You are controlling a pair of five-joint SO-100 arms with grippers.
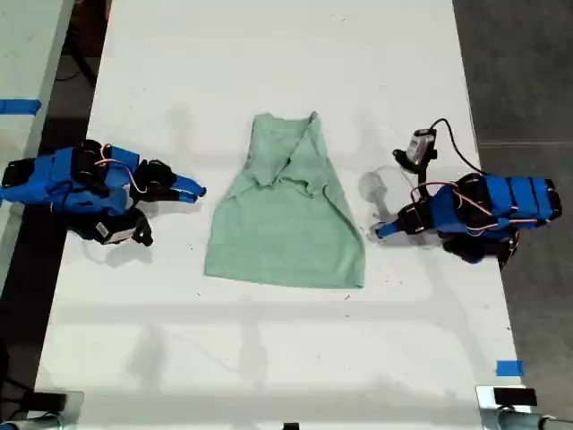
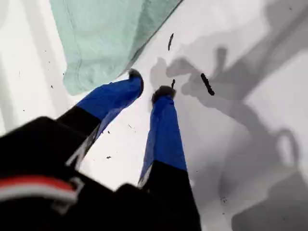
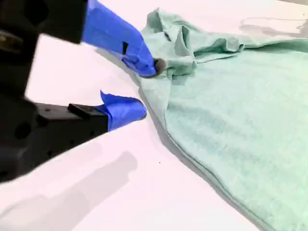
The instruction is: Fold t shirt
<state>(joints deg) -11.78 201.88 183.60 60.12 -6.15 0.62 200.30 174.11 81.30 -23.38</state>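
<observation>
T shirt lies mid-frame in the exterior view, sides already tucked in, top bunched; the lengthwise fold is left. Our first gripper, at that view's right, is open, empty. Our second gripper, at its left, is open, empty.
</observation>
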